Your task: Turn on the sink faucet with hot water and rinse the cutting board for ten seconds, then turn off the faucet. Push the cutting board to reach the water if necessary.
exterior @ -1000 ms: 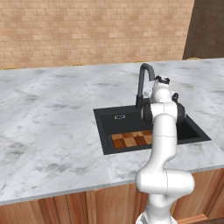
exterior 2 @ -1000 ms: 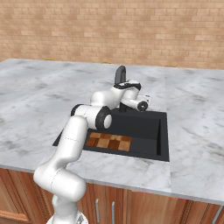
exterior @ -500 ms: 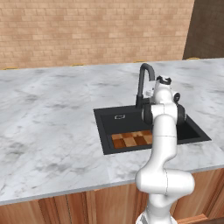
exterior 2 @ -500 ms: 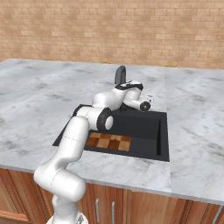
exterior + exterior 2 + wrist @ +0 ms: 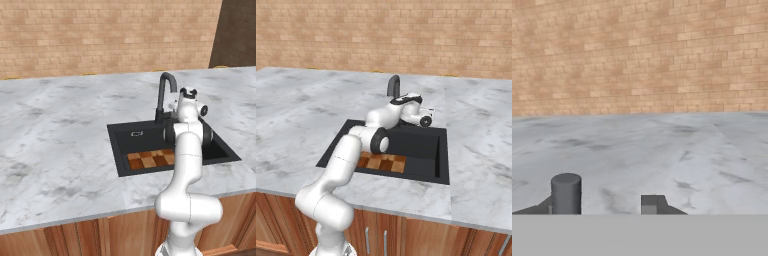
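Left base view shows the tool (image 5: 188, 93) raised beside the faucet (image 5: 164, 96), at the back edge of the sink (image 5: 119, 150). Its fingers stand partly apart and hold nothing. The cutting board (image 5: 150, 160) lies flat on the sink floor, against the front wall, partly hidden behind the arm. The marble surface (image 5: 60, 145) surrounds the sink.
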Controlling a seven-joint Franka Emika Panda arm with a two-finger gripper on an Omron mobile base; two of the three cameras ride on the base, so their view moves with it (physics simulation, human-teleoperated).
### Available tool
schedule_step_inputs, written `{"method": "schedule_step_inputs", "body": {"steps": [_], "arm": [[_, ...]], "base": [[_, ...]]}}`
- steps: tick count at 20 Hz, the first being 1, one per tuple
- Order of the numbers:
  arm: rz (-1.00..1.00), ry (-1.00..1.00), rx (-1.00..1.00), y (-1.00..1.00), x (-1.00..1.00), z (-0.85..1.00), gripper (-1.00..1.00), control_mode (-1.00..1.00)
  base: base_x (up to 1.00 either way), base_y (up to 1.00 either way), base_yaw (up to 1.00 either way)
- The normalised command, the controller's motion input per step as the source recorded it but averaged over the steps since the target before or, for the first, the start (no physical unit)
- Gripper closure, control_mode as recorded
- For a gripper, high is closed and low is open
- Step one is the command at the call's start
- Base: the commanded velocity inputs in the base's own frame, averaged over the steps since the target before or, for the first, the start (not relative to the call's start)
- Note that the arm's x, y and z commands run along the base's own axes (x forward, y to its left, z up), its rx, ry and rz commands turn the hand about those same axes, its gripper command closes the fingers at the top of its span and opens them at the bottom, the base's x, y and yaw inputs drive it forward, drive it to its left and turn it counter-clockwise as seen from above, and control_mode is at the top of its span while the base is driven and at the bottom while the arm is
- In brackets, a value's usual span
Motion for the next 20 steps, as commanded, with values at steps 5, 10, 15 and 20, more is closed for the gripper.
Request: {"method": "schedule_step_inputs", "body": {"steps": [5, 10, 15, 20], "arm": [[0.0, 0.01, 0.0, -0.4, 0.1, -0.12, 1.0, -1.0], [0.0, 0.04, 0.0, -0.42, 0.05, -0.17, 1.0, -1.0], [0.0, 0.07, 0.0, -0.41, 0.0, -0.2, 1.0, -1.0], [0.0, 0.08, 0.0, -0.32, -0.11, -0.27, 1.0, -1.0]], "base": [[0.0, 0.0, 0.0], [0.0, 0.0, 0.0], [0.0, 0.0, 0.0], [0.0, 0.0, 0.0]]}}
